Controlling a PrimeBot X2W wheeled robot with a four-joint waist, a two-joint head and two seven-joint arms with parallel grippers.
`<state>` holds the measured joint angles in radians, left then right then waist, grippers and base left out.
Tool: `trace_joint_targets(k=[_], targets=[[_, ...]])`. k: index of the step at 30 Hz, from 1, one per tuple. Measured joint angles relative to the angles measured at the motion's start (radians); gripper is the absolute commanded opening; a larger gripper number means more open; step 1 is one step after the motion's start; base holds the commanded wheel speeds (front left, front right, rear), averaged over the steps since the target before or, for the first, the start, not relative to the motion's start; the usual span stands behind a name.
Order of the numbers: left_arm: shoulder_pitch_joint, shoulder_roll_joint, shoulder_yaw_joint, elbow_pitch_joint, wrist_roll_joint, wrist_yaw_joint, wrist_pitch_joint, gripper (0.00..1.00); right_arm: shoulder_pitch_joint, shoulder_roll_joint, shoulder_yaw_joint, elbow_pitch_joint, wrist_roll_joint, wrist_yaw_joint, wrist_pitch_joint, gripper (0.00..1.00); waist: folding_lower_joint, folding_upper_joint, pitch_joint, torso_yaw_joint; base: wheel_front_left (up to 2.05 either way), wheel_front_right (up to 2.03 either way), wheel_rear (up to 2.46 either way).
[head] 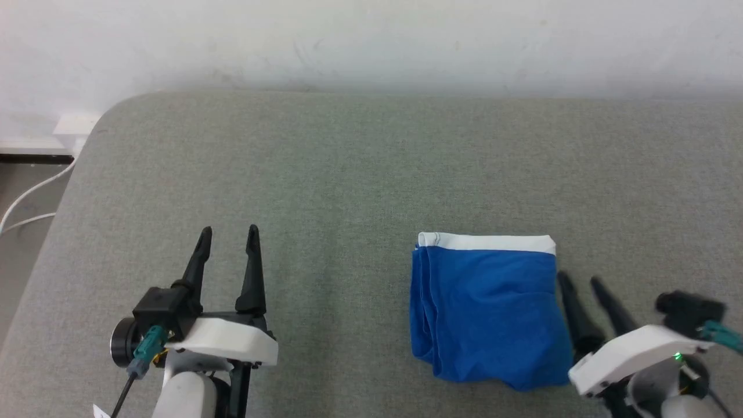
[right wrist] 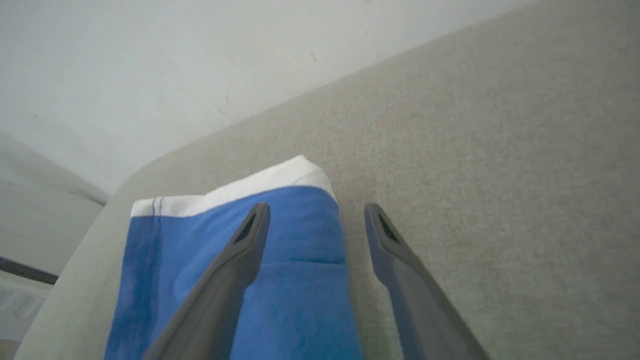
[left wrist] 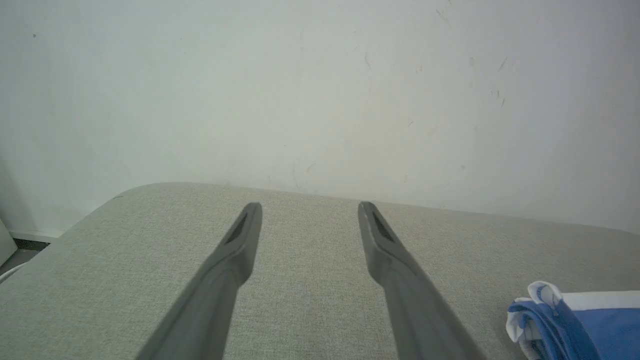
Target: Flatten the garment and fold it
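Note:
The garment (head: 487,310) lies folded into a compact blue rectangle on the grey-green surface, its white band along the far edge and stacked layers along its left side. My right gripper (head: 580,281) stands open just off the garment's right edge, empty, fingers pointing away and slightly left. In the right wrist view the garment (right wrist: 300,280) lies under and left of that gripper's left finger (right wrist: 240,250). My left gripper (head: 228,234) is open and empty well to the left. The left wrist view has the garment's corner (left wrist: 575,320) at its lower right.
The padded surface (head: 348,174) runs back to a white wall (head: 371,40). Its rounded left corner drops off near a white cable (head: 23,203) and a dark floor strip. Bare fabric lies between my left gripper and the garment.

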<state>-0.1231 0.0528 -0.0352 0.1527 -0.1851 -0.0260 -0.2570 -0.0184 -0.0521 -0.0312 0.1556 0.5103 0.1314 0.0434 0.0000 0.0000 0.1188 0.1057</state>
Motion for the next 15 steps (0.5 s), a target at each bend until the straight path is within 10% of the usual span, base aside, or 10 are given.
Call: trace_joint_targets(k=[12, 13, 15], targets=[[0.000, -0.001, -0.005, -0.004, 0.001, -0.001, 0.000, 1.00, -0.087, 0.000, 0.035, 0.201, -0.080, 0.000, 0.235, 1.00, 0.0000, 0.0000, 0.006, 0.024, 0.00, 0.00, 0.00], [0.000, -0.001, -0.005, -0.004, 0.001, -0.001, 0.000, 1.00, -0.091, -0.001, 0.035, 0.201, -0.082, 0.000, 0.253, 0.38, 0.0000, 0.0000, 0.005, 0.024, 0.00, 0.00, 0.00], [0.000, -0.001, -0.004, -0.008, 0.001, 0.000, 0.000, 1.00, -0.098, -0.002, 0.041, 0.196, -0.098, 0.000, 0.284, 0.06, 0.0000, 0.0000, 0.004, 0.023, 0.00, 0.00, 0.00]])
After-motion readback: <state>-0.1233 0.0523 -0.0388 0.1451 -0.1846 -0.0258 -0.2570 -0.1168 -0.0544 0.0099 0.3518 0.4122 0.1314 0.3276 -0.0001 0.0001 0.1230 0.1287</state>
